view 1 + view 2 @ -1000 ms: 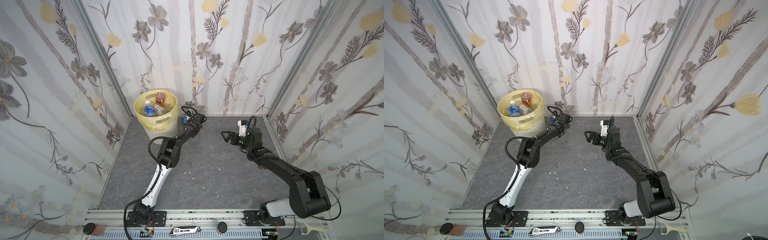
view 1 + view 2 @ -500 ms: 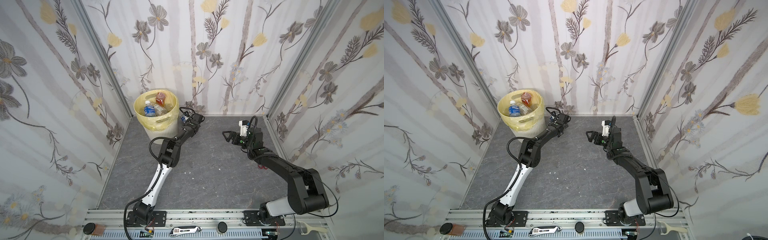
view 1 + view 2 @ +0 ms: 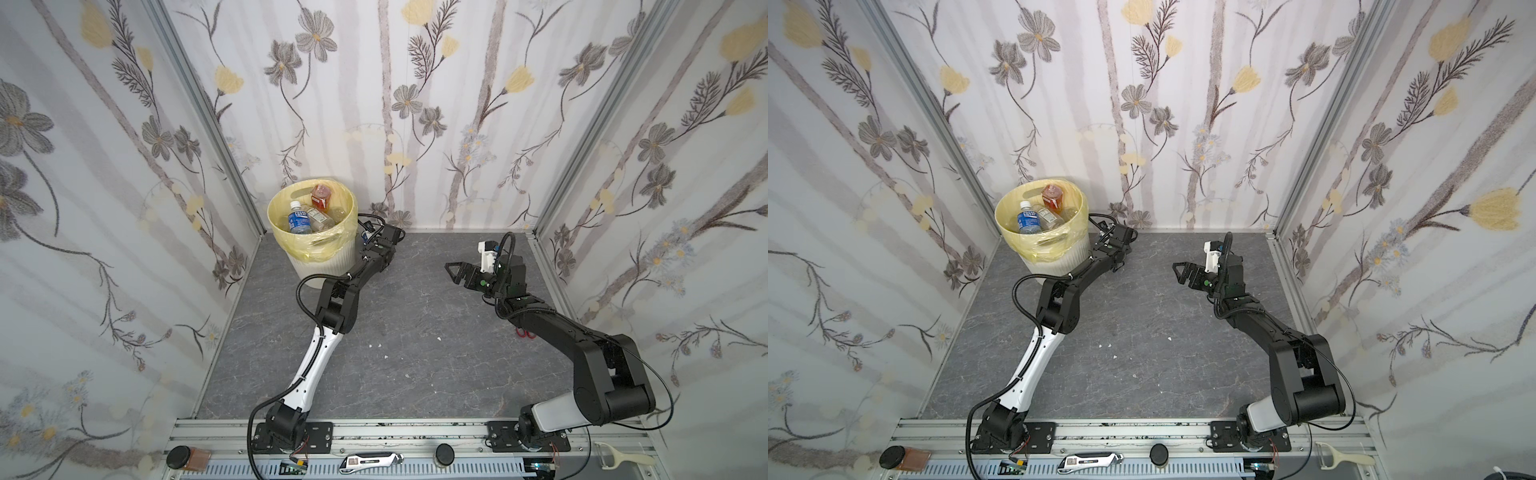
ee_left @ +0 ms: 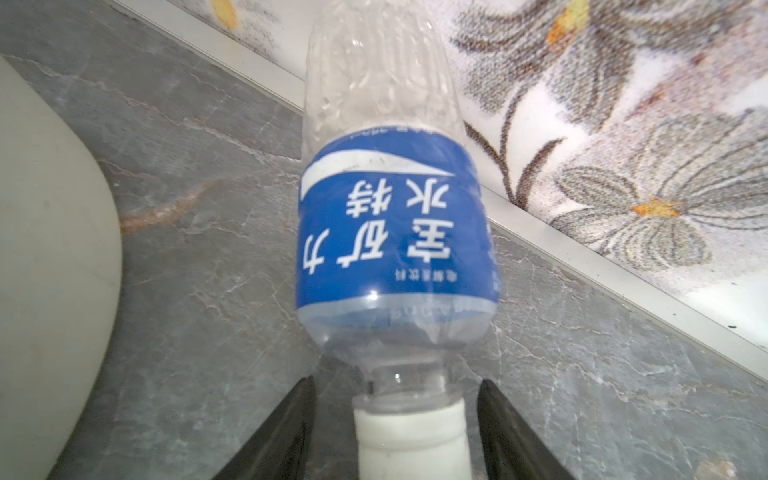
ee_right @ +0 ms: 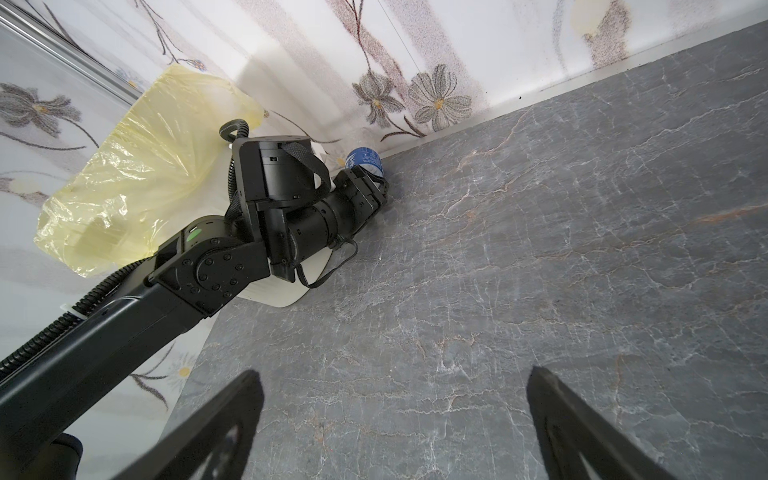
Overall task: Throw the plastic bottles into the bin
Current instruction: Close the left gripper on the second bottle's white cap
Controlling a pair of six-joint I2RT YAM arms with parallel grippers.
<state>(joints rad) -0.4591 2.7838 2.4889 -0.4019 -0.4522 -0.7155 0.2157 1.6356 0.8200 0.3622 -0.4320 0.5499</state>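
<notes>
Bin [image 3: 332, 266], just beside the left gripper [image 4: 397, 379]: yellow liner [image 3: 309, 249]. It holds a blue-labelled bottle [image 3: 299, 220] with a white top, an orange-red bottle [image 3: 321, 195] and a clear bottle [image 3: 324, 217].

Target bottle [image 4: 395, 216] lies on the grey floor [image 4: 208, 291] straight ahead of the left gripper. Long axis runs away from it: white cap [image 4: 411, 432] toward the gripper, base at the foot of the wall [image 4: 623, 124]. Body clear, crumpled; blue label with white characters.

Left fingers part-open either side of the cap, gaps showing, no contact. Right gripper [image 5: 395, 372] spread wide, empty.
</notes>
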